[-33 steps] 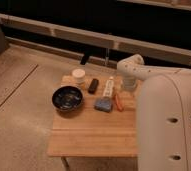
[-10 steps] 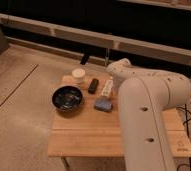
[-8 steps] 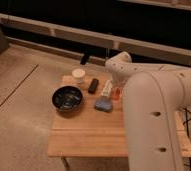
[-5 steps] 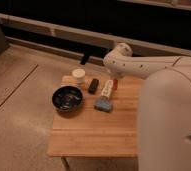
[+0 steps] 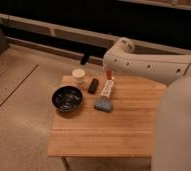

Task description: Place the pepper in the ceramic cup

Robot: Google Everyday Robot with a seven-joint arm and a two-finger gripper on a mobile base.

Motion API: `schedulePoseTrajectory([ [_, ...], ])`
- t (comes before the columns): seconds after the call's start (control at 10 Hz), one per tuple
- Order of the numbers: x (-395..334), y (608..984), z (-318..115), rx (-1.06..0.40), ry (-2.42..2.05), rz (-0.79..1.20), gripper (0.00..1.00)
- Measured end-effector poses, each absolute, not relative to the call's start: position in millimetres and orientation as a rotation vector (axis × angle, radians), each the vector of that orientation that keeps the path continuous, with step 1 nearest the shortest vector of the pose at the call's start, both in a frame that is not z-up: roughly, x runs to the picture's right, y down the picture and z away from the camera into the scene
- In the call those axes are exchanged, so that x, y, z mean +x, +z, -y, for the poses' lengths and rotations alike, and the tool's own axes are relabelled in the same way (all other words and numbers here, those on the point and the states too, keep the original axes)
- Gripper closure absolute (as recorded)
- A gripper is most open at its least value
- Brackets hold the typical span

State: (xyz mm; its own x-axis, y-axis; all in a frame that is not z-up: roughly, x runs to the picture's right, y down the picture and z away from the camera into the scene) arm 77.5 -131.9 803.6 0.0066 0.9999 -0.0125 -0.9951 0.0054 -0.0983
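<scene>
The pepper point(image 5: 110, 75) is a small orange-red piece hanging just under the end of my white arm, above the far end of the white oblong packet point(image 5: 107, 89). My gripper point(image 5: 110, 73) is shut on it, mostly hidden by the arm's rounded wrist. The ceramic cup point(image 5: 78, 75) is small, cream-white and round. It stands at the table's far left corner, to the left of the gripper and apart from it.
A wide black bowl point(image 5: 67, 98) sits at the left of the wooden table point(image 5: 119, 130). A small black object point(image 5: 93, 85) lies between the cup and the packet. A blue-grey block point(image 5: 103, 104) lies in front of the packet. My arm's bulk fills the right side.
The pepper has left its spot beside the blue-grey block and now hangs under the gripper. The arm has risen and swung toward the table's far side, nearer the cup.
</scene>
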Motion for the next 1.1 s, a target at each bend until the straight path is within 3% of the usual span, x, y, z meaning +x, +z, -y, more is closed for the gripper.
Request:
schedulePoseTrajectory([
  [0.4, 73, 806, 140, -0.085, 1.535, 0.099, 1.0],
  [1.1, 33, 840, 199, -0.06, 1.345, 0.221, 1.0],
])
